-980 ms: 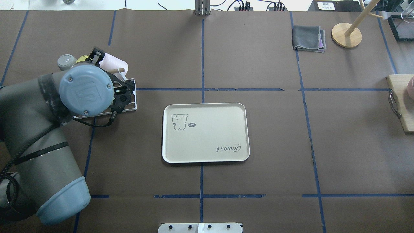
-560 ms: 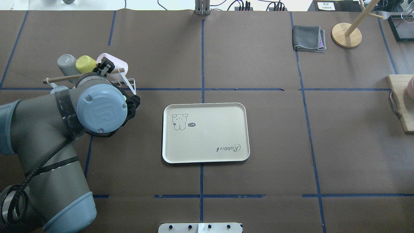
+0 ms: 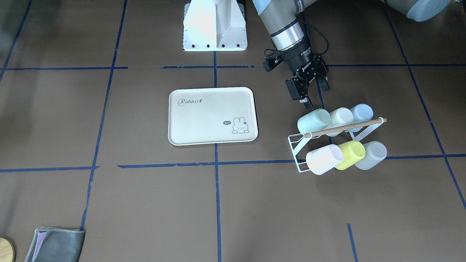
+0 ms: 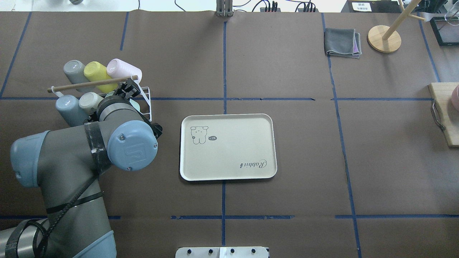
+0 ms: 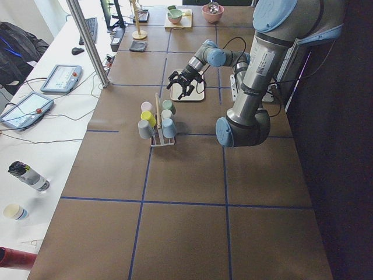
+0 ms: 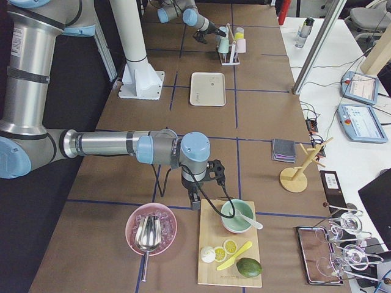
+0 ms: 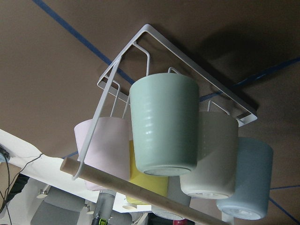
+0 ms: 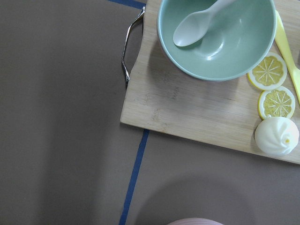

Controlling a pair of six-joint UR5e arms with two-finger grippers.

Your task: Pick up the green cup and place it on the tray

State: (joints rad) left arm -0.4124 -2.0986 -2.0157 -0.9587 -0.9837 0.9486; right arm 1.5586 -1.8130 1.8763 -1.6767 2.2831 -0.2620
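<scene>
The green cup (image 3: 314, 120) is pale mint and lies tilted on a white wire rack (image 3: 297, 146), at the rack's end nearest the tray. It is in the middle of the left wrist view (image 7: 164, 126), base toward the camera. My left gripper (image 3: 314, 95) is open and empty, just on the robot's side of the cup and not touching it. In the overhead view the left gripper (image 4: 127, 89) covers most of the cup. The cream tray (image 3: 204, 123) with the rabbit print lies flat, with nothing on it (image 4: 233, 157). My right gripper (image 6: 204, 183) shows only in the exterior right view; it is open and empty.
The rack also holds a cream cup (image 3: 341, 116), pale blue cup (image 3: 362, 112), pink cup (image 3: 324, 159), yellow-green cup (image 3: 351, 154) and grey cup (image 3: 372, 155), under a wooden rod (image 3: 346, 127). A grey cloth (image 4: 342, 43), a wooden stand (image 4: 383, 38) and a cutting board (image 8: 187, 108) are far right.
My left arm has drawn back toward the robot and off the rack. The wrist that covered the cups now sits at the rack's near side, so the cups show.
</scene>
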